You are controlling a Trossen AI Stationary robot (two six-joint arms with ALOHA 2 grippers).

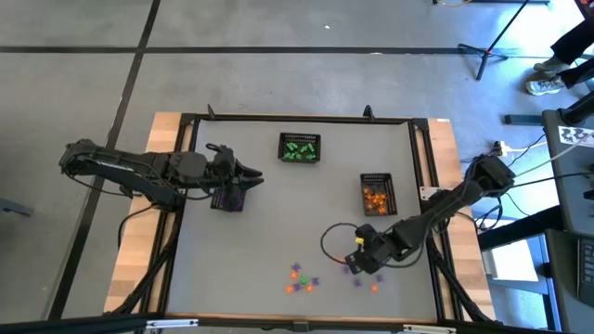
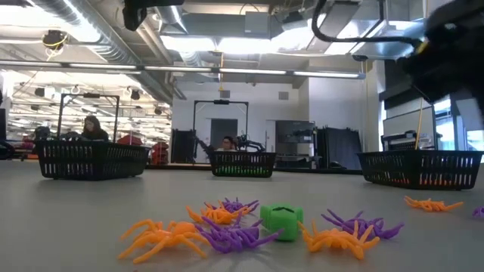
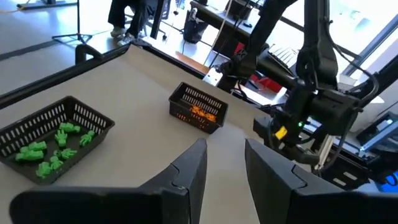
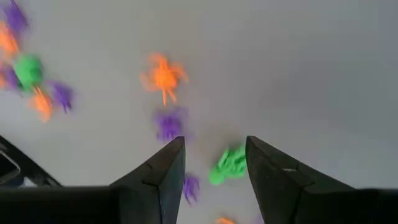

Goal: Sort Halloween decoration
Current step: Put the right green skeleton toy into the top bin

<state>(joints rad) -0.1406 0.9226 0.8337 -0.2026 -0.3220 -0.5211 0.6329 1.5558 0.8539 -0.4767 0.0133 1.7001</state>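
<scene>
The right pincer (image 1: 360, 261) hangs low over the counter (image 1: 269, 223) with its jaws parted and nothing between them; in the right wrist view a green trinket (image 4: 229, 164) lies on the counter just ahead of the gap between the two fingers, with a purple trinket (image 4: 169, 124) and an orange trinket (image 4: 163, 76) farther ahead. The green piece is blurred, so its long axis cannot be told. Seen from above, the loose Halloween decoration (image 1: 302, 278) lies scattered near the 6 o'clock edge of the counter, at about 8 o'clock from the right pincer and just beside it; the right arm is clearly the nearer one. The left pincer (image 1: 243, 174) waits at the 9 o'clock side, jaws parted and empty, over the purple basket (image 1: 227, 198), which holds purple pieces. The green basket (image 1: 300, 147) at 12 o'clock holds green pieces; the orange basket (image 1: 377, 192) at 2 o'clock holds orange pieces
</scene>
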